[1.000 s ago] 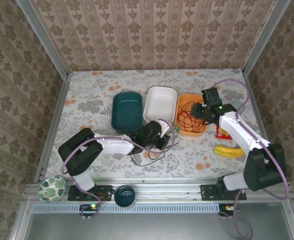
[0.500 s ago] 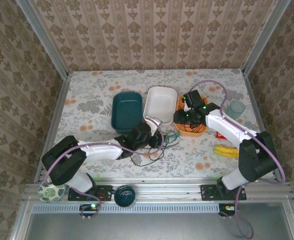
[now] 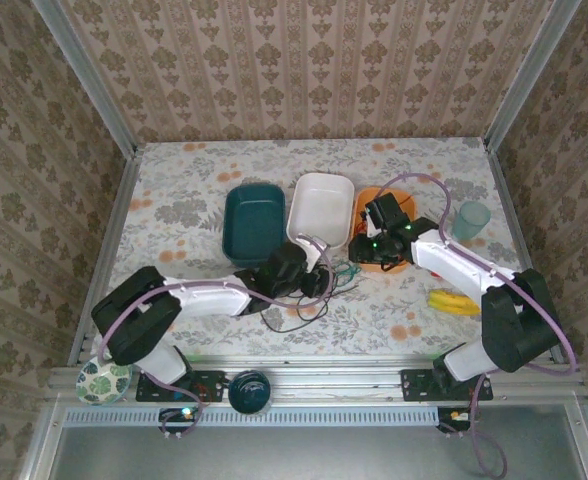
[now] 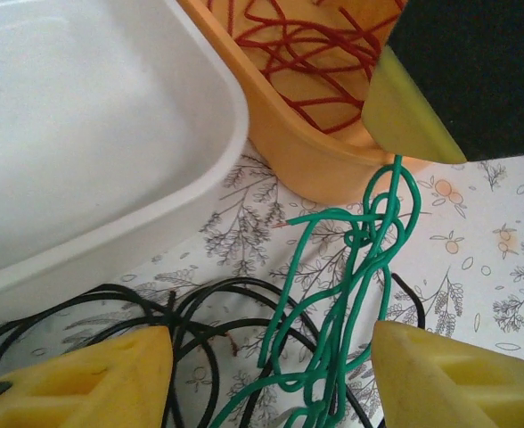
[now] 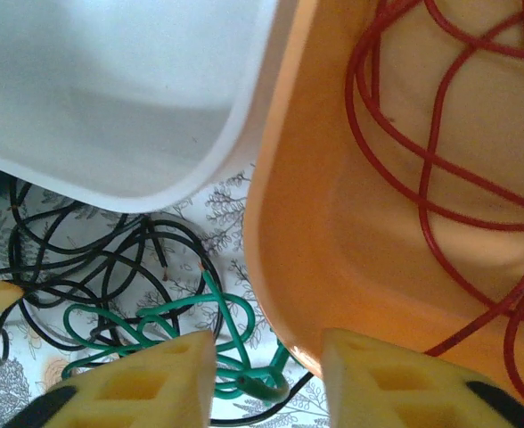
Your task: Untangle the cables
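The green cable (image 4: 351, 294) lies bunched on the table just in front of the orange tray (image 4: 307, 165), and runs between my left gripper's (image 4: 271, 383) wide-open fingers. The black cable (image 4: 200, 312) loops under and beside it. The red cable (image 5: 440, 134) is coiled inside the orange tray (image 5: 333, 205). My right gripper (image 5: 266, 379) hangs open over the tray's near left corner, with a green cable (image 5: 244, 357) end and the tray rim in its gap. From above, the left gripper (image 3: 319, 282) and the right gripper (image 3: 359, 258) nearly meet over the green cable (image 3: 346, 276).
A white tray (image 3: 319, 200) and a teal tray (image 3: 254, 220) stand left of the orange tray (image 3: 362, 212). A banana (image 3: 456, 301) and a teal cup (image 3: 471, 219) are on the right. Two bowls (image 3: 104, 378) (image 3: 248, 390) sit on the front rail.
My left gripper has opened and let the cables rest on the table. My right arm has swung from over the orange tray towards its near left corner, its jaws narrowing.
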### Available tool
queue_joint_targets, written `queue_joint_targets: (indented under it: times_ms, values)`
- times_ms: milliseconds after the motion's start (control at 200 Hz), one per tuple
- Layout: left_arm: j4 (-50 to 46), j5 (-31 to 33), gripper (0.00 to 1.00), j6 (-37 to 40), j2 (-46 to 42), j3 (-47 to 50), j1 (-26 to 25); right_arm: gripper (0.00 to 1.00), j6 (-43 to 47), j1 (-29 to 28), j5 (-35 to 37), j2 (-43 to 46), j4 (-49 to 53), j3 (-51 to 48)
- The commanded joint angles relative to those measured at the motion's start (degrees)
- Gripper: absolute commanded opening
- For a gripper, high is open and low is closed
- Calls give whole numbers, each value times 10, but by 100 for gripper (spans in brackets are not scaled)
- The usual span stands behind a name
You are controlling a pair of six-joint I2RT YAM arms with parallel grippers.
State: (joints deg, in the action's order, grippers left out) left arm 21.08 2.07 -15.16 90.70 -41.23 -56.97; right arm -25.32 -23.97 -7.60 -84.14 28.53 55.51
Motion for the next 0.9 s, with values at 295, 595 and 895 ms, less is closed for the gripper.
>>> queue_joint_targets:
  times_ms: [295,595,895]
  values:
    - [-42,-34,52,40,54,-33,-6,0,4,-4,-10,39,-24,7]
    - [-44,-32,28,38,78,-15,7,0,-81,27,-91,92,-71,2]
    - [-26,-31,0,24,66,9,19,0,-140,102,-92,155,-88,-11]
